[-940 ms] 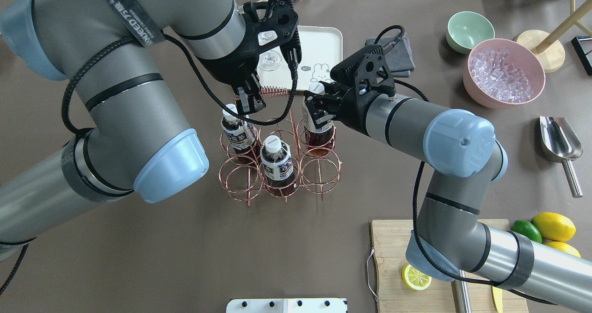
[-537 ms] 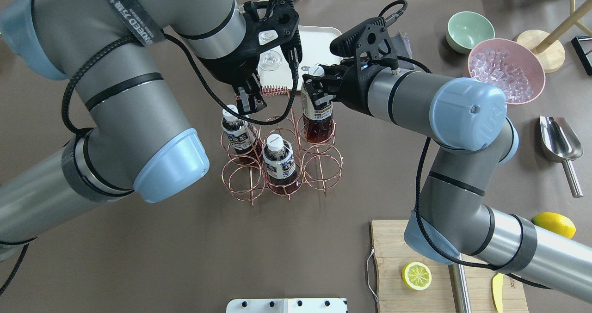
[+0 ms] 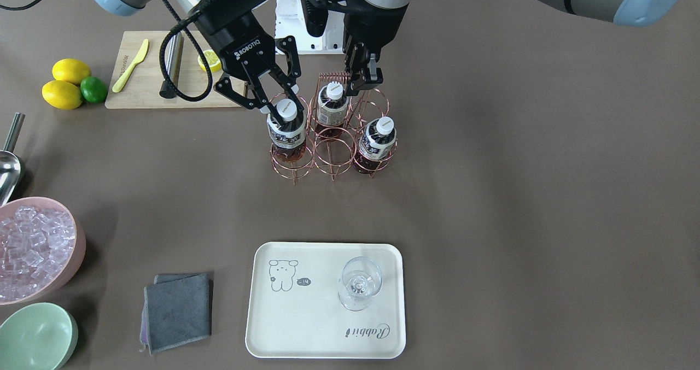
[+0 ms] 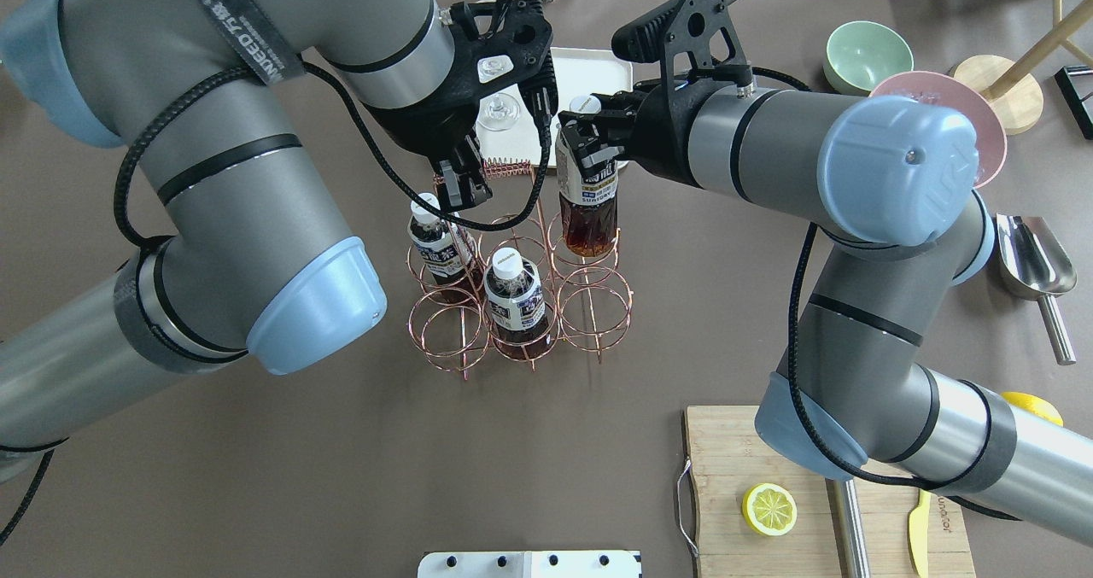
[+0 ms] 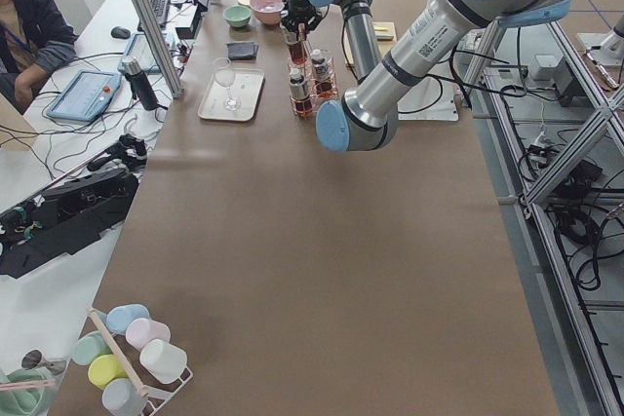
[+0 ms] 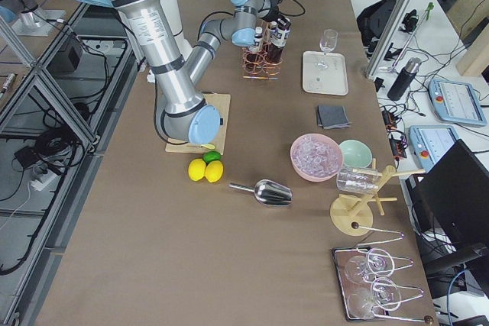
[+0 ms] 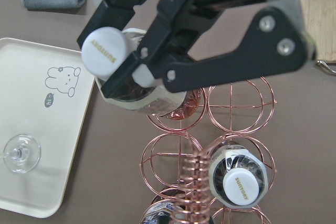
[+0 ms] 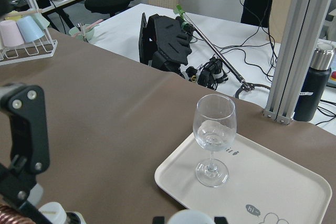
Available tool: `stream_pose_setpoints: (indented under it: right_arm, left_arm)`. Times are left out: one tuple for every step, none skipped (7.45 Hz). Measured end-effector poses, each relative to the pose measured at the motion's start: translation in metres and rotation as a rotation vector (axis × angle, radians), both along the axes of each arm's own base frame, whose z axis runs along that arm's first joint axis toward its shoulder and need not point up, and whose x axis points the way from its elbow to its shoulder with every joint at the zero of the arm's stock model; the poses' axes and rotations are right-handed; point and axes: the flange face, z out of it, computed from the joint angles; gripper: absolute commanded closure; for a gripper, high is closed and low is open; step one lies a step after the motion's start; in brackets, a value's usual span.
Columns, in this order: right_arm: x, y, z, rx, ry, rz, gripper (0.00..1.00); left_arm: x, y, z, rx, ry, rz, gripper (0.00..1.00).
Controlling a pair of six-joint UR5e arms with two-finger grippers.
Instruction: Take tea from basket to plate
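My right gripper (image 4: pixel 589 147) is shut on a tea bottle (image 4: pixel 587 198) just below its white cap and holds it raised over the basket's far right ring. It also shows in the front view (image 3: pixel 286 132) and the left wrist view (image 7: pixel 107 51). Two more tea bottles (image 4: pixel 435 241) (image 4: pixel 512 292) stand in the copper wire basket (image 4: pixel 505 168). My left gripper (image 4: pixel 457 187) is shut at the end of the basket's coiled handle (image 3: pixel 334 75). The cream plate (image 3: pixel 306 326) lies beyond the basket.
A wine glass (image 3: pixel 358 282) stands on the plate's left half as the robot sees it. A grey cloth (image 3: pixel 178 310), a pink bowl of ice (image 3: pixel 33 250) and a mint bowl (image 3: pixel 35 337) lie to the plate's right. A cutting board (image 4: pixel 734 475) and a scoop (image 4: pixel 1033 258) are on the right side.
My right gripper has risen with the tea bottle, drawing it up out of its ring. The left arm and the basket have stayed put.
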Motion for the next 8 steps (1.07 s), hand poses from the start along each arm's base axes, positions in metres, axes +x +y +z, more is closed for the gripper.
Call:
stream_pose_setpoints:
  right_arm:
    - [0.010,-0.003,-0.005,0.002,-0.005,0.003,1.00]
    - [0.027,-0.013,-0.016,0.003,-0.015,-0.002,1.00]
    - [0.049,-0.029,-0.032,-0.007,-0.013,-0.013,1.00]
    - [0.071,-0.043,-0.040,-0.019,-0.008,-0.013,1.00]
    - [0.091,-0.055,-0.036,-0.025,0.005,0.002,1.00]
    - [0.107,-0.067,-0.019,-0.018,0.030,0.027,1.00]
    - [0.118,-0.074,0.007,-0.016,0.047,0.045,1.00]
    - [0.127,-0.076,0.040,-0.019,0.058,0.053,1.00]
  left_arm:
    - [0.000,0.000,0.000,0.000,0.001,0.000,1.00]
    - [0.000,0.000,0.000,0.000,0.001,0.000,1.00]
    - [0.000,0.000,0.000,0.001,0.001,0.000,1.00]
    - [0.000,0.000,0.000,0.000,0.000,0.000,1.00]
    - [0.000,0.000,0.000,0.000,0.000,0.000,1.00]
    - [0.000,0.000,0.000,0.000,0.000,0.001,1.00]
    - [0.000,0.001,0.000,0.000,0.000,0.001,1.00]
    - [0.000,0.001,-0.001,0.001,0.002,0.001,1.00]
